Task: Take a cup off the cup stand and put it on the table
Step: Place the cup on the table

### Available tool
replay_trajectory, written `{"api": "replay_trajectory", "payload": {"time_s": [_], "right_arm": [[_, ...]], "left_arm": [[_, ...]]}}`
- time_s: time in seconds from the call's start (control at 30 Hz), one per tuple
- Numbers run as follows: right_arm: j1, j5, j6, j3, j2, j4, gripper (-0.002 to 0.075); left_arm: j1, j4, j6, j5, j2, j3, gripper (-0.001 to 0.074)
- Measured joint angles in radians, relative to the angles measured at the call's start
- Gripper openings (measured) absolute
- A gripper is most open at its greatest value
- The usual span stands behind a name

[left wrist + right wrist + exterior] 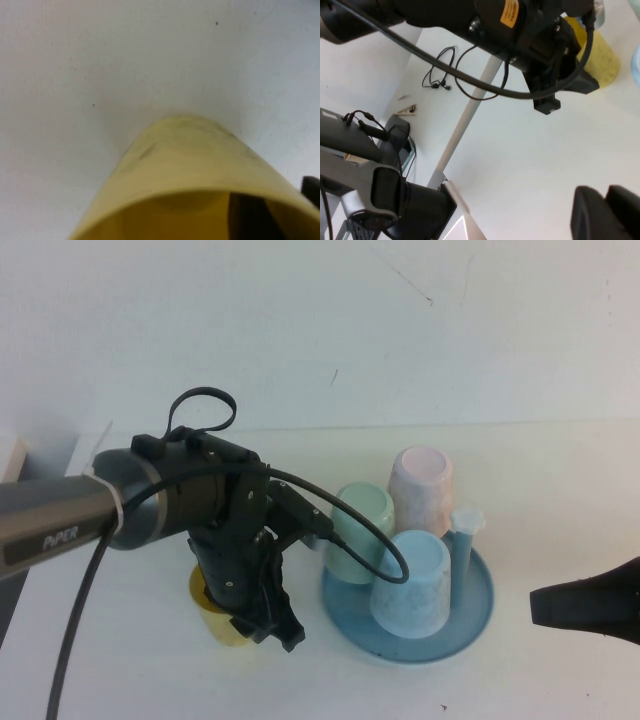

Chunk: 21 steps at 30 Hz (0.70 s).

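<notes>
Your left hand (262,615) is down at the counter (120,660) just to the left of the cup stand (478,612), letting go of the yellow cup (212,612), which shows only as a sliver beneath the arm in the high view. The cup appears to be at or very near the counter surface, mouth toward the wrist, so you are judged to be at the placing step: the cup is off the stand and set down. What comes next is the rest of a clean release and a straight lift away so the fingers do not tip the cup.

The left wrist view fills in what the high view hides: the cup's (195,170) speckled wall and open rim, with a dark finger (311,189) at its side. The right wrist view shows the cup (597,52) from the side, partly behind the left arm.

Your right hand (545,606) hangs parked to the right of the stand, well apart from the work; it is closed and holds nothing. A light blue cup (412,582), a mint cup (360,530) and a pink cup (420,485) sit on the stand.
</notes>
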Motion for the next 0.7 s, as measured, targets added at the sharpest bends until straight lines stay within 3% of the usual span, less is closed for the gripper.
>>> {"api": "replay_trajectory", "payload": {"time_s": [0.13, 0.23, 0.57, 0.7], "right_arm": [[0.000, 0.000, 0.000, 0.000, 0.000, 0.000, 0.0058], [0.000, 0.000, 0.000, 0.000, 0.000, 0.000, 0.0057], [0.000, 0.000, 0.000, 0.000, 0.000, 0.002, 0.0057], [0.000, 0.000, -0.004, 0.000, -0.002, 0.048, 0.0057]], "left_arm": [[0.000, -0.002, -0.009, -0.002, -0.013, 0.000, 0.0340], [0.000, -0.002, -0.019, -0.002, -0.050, 0.000, 0.0408], [0.000, -0.018, -0.049, 0.053, -0.299, 0.000, 0.0426], [0.000, -0.022, -0.068, 0.110, -0.431, 0.000, 0.0342]]}}
